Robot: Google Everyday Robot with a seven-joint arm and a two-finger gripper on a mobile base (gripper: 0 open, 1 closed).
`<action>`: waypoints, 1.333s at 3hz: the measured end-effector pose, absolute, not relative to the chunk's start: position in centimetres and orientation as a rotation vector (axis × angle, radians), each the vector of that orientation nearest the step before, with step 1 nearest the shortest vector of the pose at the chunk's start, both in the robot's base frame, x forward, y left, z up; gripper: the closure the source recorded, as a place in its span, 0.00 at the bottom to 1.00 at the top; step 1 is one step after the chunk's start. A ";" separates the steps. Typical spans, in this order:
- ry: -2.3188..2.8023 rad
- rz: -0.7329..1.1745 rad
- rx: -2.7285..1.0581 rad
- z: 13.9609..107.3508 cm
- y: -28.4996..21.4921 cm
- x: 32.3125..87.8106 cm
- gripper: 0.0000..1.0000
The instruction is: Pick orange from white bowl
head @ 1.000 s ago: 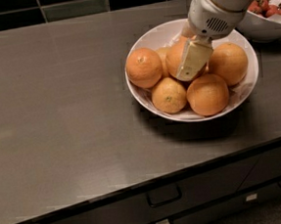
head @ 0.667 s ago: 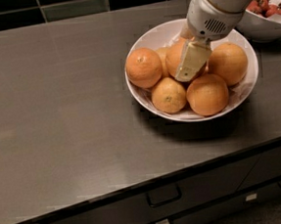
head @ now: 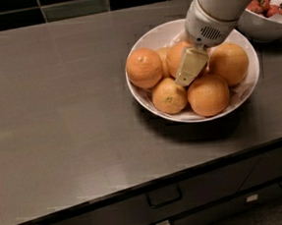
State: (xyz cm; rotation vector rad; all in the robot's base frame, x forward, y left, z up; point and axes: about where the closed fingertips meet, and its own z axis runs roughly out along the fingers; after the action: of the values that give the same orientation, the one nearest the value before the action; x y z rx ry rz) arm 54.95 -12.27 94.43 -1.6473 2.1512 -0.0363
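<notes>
The wide white bowl (head: pixel 150 102) stands on the counter right of centre, lined with crumpled white paper and holding several oranges. My gripper (head: pixel 190 68) reaches down from the upper right into the middle of the pile. It rests against the orange (head: pixel 178 56), a large deep-orange fruit at the centre back, which it partly hides. Around it lie an orange with a stem dimple (head: pixel 144 67) at the left, a smaller yellowish one (head: pixel 169 95) in front, and two big ones at the front right (head: pixel 208 95) and right (head: pixel 229 63).
A smaller white bowl of red fruit (head: pixel 266 24) stands right behind the orange bowl, under my arm. The grey counter (head: pixel 62 116) stretches to the left. Its front edge runs above drawers with handles (head: pixel 164 196). A dark tiled wall is at the back.
</notes>
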 end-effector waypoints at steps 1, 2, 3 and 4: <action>2.159 -0.037 -1.646 94.2 -12.4 55.0 0.32; 2.170 -0.039 -1.645 93.8 -12.6 55.1 0.39; 2.170 -0.039 -1.645 93.8 -12.6 55.1 0.58; 2.169 -0.039 -1.645 93.8 -12.6 55.1 0.81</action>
State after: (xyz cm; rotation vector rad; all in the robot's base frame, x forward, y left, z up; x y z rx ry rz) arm 55.09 -12.61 93.80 -1.6446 2.1693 -0.0388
